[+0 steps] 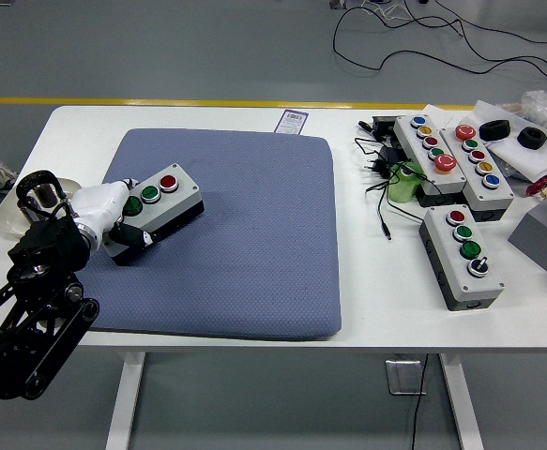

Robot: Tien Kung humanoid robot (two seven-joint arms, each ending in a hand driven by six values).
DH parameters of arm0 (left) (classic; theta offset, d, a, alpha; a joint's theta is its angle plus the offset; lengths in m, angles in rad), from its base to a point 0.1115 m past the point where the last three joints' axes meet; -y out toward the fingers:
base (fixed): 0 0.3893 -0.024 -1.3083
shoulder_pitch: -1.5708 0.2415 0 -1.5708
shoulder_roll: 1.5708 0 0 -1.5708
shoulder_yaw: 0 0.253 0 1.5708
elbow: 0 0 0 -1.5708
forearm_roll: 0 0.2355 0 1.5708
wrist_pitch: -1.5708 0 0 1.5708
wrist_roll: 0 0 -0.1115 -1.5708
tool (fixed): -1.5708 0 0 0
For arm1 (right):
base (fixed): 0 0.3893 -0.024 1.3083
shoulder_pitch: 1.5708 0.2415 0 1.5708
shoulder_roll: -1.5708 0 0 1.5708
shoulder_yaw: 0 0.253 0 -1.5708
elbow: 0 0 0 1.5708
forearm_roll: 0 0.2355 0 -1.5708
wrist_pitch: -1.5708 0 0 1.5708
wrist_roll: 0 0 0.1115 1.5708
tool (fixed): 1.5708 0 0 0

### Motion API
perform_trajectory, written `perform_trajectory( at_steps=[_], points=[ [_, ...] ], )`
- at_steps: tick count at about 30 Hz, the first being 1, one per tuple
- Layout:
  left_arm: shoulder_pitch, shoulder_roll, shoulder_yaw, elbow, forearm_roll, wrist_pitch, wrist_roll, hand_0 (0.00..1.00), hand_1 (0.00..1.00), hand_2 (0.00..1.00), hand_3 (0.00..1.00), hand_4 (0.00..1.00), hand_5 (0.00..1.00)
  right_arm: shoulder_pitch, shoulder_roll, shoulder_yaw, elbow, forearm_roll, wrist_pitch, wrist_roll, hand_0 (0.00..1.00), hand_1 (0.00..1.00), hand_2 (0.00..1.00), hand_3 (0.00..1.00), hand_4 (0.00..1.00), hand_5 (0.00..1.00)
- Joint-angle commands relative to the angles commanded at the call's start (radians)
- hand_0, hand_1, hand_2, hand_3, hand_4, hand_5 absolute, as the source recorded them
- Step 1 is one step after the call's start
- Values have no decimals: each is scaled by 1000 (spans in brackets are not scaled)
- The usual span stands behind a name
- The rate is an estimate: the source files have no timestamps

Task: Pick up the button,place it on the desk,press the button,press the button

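White table fills most of the frame, and a large blue-grey pad lies across its left and middle part. From the lower left corner the black left arm reaches up to the pad's left edge. Its left hand, pale at the fingers, is clamped on the near-left end of the button box, a small grey box with a black base carrying one red and two green buttons. The box sits at the pad's upper left, its long side running diagonally toward the upper right; whether its base touches the pad cannot be told.

At the right of the frame, off the pad, three more control boxes lie on the bare table: a long multi-button box, a second one just beside it, and a shorter three-button box nearer the front edge. Black cables trail to their left, by a green object. Behind the hand, at the table's left edge, rests a white bowl-like item.
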State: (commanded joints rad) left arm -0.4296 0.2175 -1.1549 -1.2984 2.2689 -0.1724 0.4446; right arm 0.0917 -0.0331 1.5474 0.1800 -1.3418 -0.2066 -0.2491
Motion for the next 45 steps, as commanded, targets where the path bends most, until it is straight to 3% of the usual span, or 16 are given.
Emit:
perform_trajectory(
  at_steps=[8, 12, 17, 22, 29, 36, 37, 42, 43, 45],
  points=[
    [-29, 85, 99, -9, 0, 68, -159, 181, 167, 188, 267, 213, 2, -1, 0, 1, 0, -5, 0, -2, 677, 673, 729, 619, 481, 316],
    [-56, 133, 178, -18, 0, 98, -266, 181, 167, 188, 267, 213, 2, -1, 1, 2, 0, -9, 0, -5, 677, 673, 729, 619, 481, 316],
    [-96, 176, 258, -27, 0, 96, -378, 181, 163, 185, 261, 189, 2, 0, 1, 1, 0, -11, 0, -6, 676, 673, 728, 619, 481, 317],
    [-146, 200, 333, -10, 0, 88, -481, 210, 169, 192, 270, 203, 2, -1, 2, 1, 0, -16, 0, -8, 675, 672, 728, 619, 480, 317],
    [-194, 201, 396, 30, 0, 26, -509, 242, 176, 197, 273, 213, 2, -1, 2, 1, 0, -22, -1, -9, 675, 672, 727, 618, 479, 317],
    [-191, 184, 366, 33, 0, -30, -481, 273, 194, 213, 289, 236, 2, -1, 1, 1, 0, -24, 0, -8, 675, 672, 727, 618, 479, 316],
    [-190, 183, 362, 31, 0, -36, -479, 327, 316, 333, 464, 311, 2, -1, 1, 1, 0, -24, 0, -8, 675, 672, 728, 618, 479, 316],
    [-184, 182, 351, 15, 0, -89, -475, 327, 316, 333, 464, 311, 2, -1, 1, 1, 0, -28, 0, -9, 675, 672, 728, 618, 479, 316],
    [-183, 183, 351, 13, 0, -98, -477, 407, 416, 441, 684, 404, 2, -1, 1, 1, 0, -28, 0, -9, 675, 670, 725, 618, 479, 317],
    [-183, 184, 351, 12, 0, -112, -481, 407, 416, 441, 684, 404, 2, -1, 1, 1, 0, -28, 0, -9, 675, 670, 725, 618, 479, 317]
  ],
)
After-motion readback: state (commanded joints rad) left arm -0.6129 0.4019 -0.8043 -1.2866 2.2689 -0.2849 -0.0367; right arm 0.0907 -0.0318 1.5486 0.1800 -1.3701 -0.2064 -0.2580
